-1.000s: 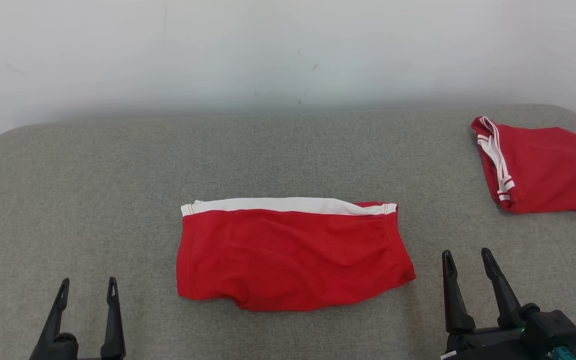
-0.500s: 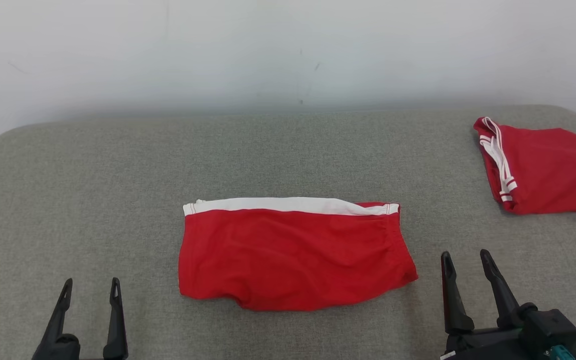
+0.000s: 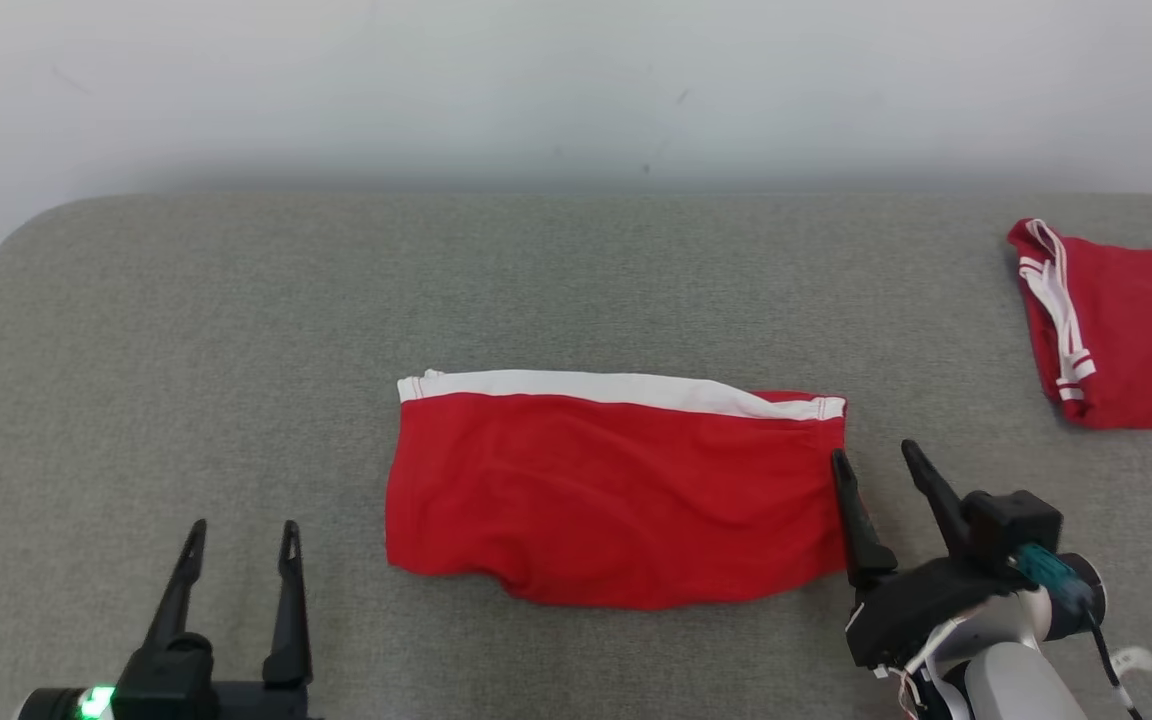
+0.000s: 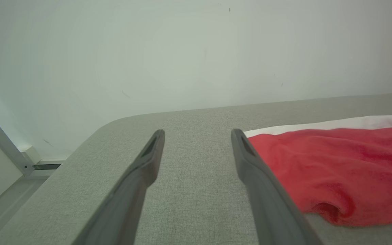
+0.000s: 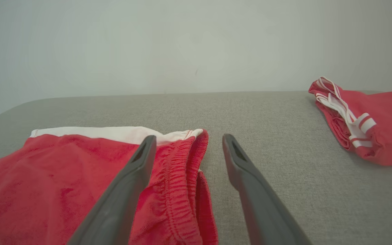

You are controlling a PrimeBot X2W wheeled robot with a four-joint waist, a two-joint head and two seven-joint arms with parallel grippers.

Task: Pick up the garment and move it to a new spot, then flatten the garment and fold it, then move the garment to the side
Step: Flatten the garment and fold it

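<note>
At garment (image 3: 616,490) right edge: right claw (image 3: 874,452) spread wide, tilted leftward.

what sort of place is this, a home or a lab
Likely a lab test setup: bare white wall, grey cloth-covered table, red shorts laid mid-table and a second red garment at the right.

spread claw (image 5: 188,137) astride red garment (image 5: 63,177) edge
</note>
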